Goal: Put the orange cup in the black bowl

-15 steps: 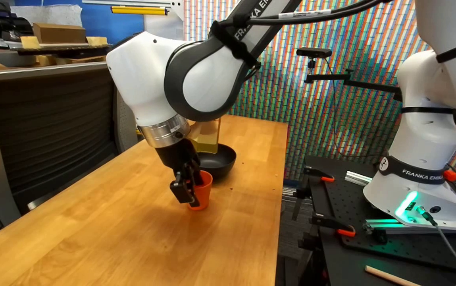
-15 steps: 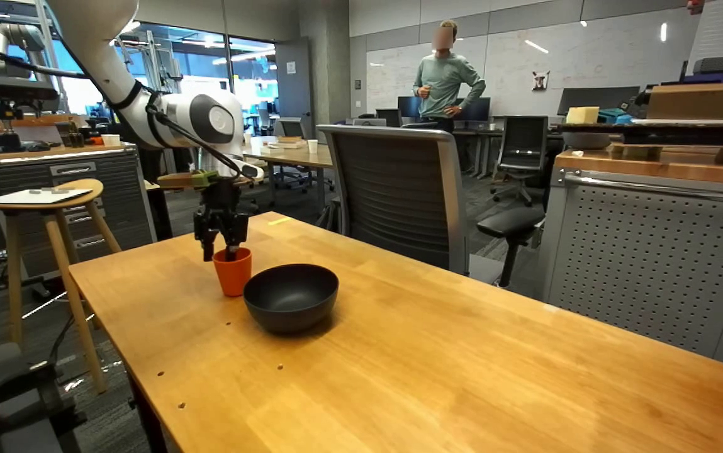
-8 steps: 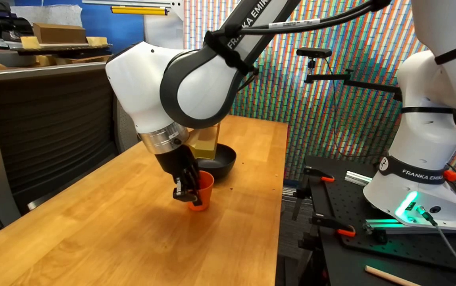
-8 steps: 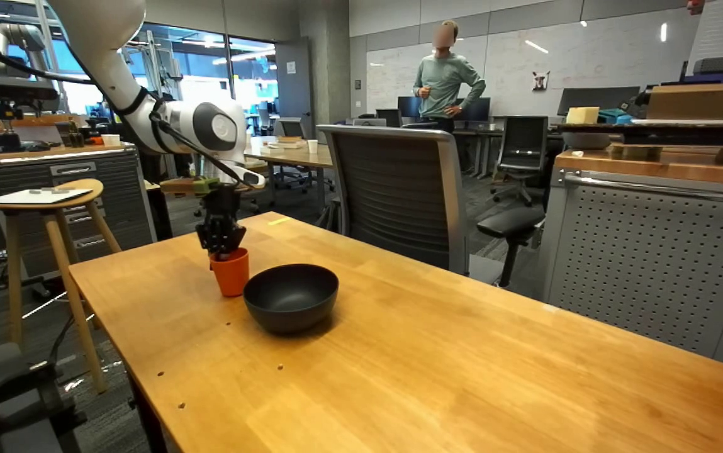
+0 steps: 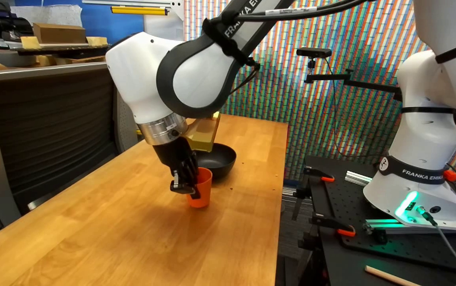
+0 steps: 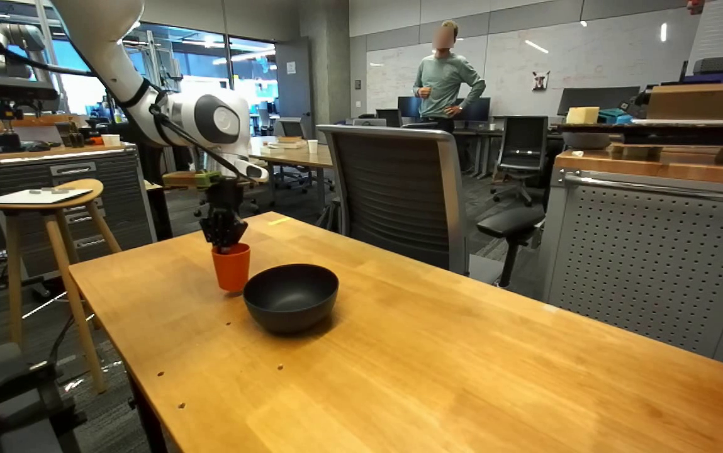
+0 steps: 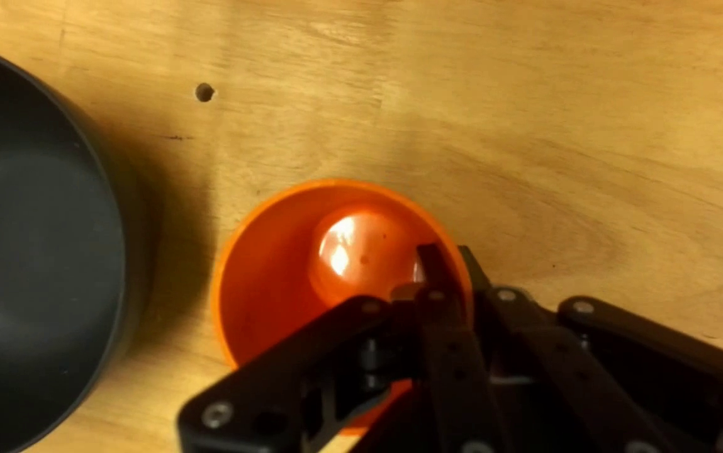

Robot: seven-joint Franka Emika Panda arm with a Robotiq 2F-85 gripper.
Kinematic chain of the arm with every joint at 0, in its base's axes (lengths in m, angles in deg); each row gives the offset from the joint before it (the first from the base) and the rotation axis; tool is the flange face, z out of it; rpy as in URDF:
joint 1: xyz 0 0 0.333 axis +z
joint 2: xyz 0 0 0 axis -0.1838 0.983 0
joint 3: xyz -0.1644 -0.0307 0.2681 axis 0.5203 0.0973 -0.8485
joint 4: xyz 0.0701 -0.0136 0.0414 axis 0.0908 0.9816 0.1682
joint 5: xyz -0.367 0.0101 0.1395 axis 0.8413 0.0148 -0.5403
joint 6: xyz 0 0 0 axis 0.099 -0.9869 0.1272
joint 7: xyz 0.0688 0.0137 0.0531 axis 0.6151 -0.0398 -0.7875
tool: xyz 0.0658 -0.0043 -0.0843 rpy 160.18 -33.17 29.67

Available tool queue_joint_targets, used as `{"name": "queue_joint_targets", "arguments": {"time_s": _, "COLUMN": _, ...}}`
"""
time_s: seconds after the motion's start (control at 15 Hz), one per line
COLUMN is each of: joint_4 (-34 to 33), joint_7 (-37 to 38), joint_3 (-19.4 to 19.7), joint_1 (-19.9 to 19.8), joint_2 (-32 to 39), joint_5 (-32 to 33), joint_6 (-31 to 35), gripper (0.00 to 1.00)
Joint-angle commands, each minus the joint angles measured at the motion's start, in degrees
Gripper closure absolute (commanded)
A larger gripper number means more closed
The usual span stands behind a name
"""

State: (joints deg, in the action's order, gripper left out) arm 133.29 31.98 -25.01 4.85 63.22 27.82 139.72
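The orange cup (image 6: 233, 270) hangs upright, just off the table, beside the black bowl (image 6: 291, 316). My gripper (image 7: 445, 248) is shut on the cup's wall: one finger reaches inside the cup (image 7: 267, 277), the other lies against its outside. In the wrist view the black bowl (image 7: 40, 245) is at the left, a narrow gap from the cup, with nothing in the part that shows. From an exterior view the gripper (image 5: 194, 191) covers the near side of the cup (image 5: 205, 190), while the arm and a yellowish bracket hide part of the bowl (image 5: 223, 159).
The wooden table (image 6: 437, 352) carries the bowl. An office chair (image 6: 392, 195) stands close along one long edge, and a wooden stool (image 6: 78, 207) stands off the table's end. A person (image 6: 446, 82) is standing in the background.
The jaws have shut on the cup's wall, and the gripper has tilted a little. Over the last half second the cup has risen slightly from the table with the gripper. The bowl has stayed put.
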Motion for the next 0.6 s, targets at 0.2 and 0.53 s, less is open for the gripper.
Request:
{"name": "queue_joint_targets", "arguments": {"time_s": 0.2, "joint_4": 3.9, "joint_7": 6.7, "joint_3": 3.9, "joint_1": -0.1, "joint_2": -12.5, "joint_5": 1.7, "joint_6": -4.4, "gripper": 0.98}}
{"name": "queue_joint_targets", "arguments": {"time_s": 0.53, "joint_4": 7.5, "joint_7": 18.6, "joint_3": 6.9, "joint_1": -1.4, "joint_2": -19.1, "joint_5": 7.0, "joint_6": -5.7, "gripper": 0.98}}
